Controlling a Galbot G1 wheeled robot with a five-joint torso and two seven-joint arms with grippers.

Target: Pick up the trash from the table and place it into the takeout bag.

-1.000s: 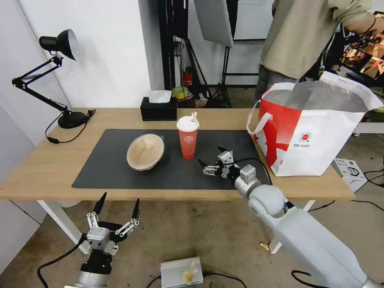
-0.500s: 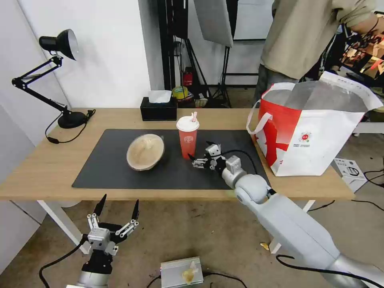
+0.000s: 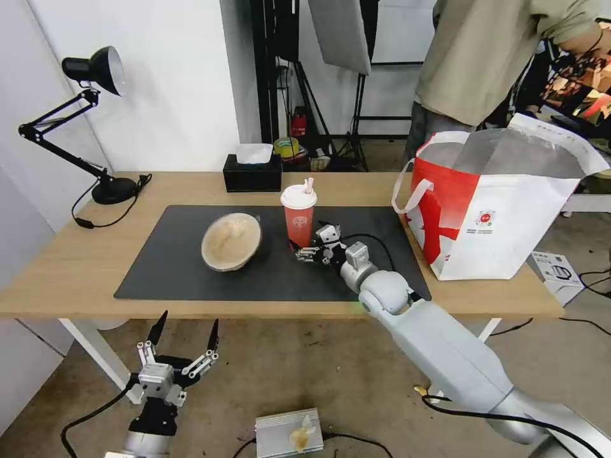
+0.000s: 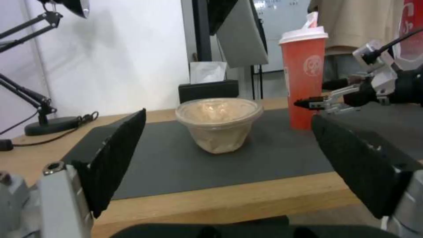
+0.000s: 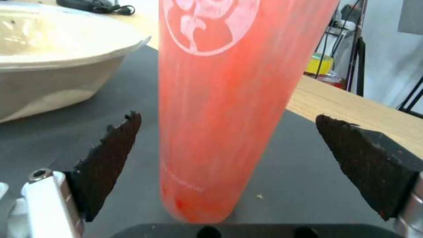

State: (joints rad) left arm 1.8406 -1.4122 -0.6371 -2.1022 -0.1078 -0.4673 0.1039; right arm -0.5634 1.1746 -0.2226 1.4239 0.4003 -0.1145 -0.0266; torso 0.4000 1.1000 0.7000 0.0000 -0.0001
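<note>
Your right gripper is spread wide around the red cup, whose white round logo is unreadable; left gripper hangs released just short of the table's near edge.

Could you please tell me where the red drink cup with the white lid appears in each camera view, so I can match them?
Head view: red drink cup with the white lid stands mid-mat, open right gripper at its base.
Left wrist view: cup stands beyond the tan paper bowl.
Right wrist view: cup's red wall rises between the open fingers.
Shared landmark: the tan bowl beside the cup.
</note>
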